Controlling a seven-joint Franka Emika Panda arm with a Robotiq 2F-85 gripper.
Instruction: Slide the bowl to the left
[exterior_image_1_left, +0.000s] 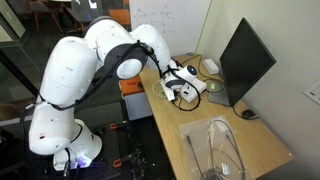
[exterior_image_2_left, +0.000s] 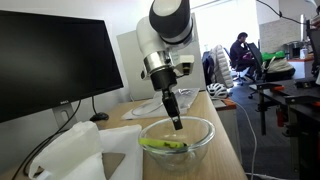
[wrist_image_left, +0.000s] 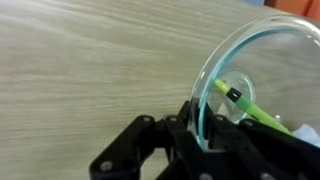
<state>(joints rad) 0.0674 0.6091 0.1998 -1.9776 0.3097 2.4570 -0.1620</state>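
A clear glass bowl (exterior_image_2_left: 150, 128) stands on the wooden desk and holds a green stick-like object (exterior_image_2_left: 165, 145). In the wrist view the bowl's rim (wrist_image_left: 215, 60) runs between the black fingers, and the green object (wrist_image_left: 262, 108) with a black band lies inside. My gripper (exterior_image_2_left: 177, 123) points down over the bowl, one finger inside the rim and one outside, shut on the rim (wrist_image_left: 197, 130). In an exterior view the gripper (exterior_image_1_left: 186, 90) is over the desk near its left edge; the bowl is hard to make out there.
A black monitor (exterior_image_2_left: 50, 60) and a mouse (exterior_image_2_left: 98, 117) stand beside the bowl, and both also show in an exterior view, the monitor (exterior_image_1_left: 245, 60) and the mouse (exterior_image_1_left: 248, 113). White crumpled plastic (exterior_image_2_left: 70, 150) lies next to the bowl. The desk edge (exterior_image_2_left: 232, 150) runs close by.
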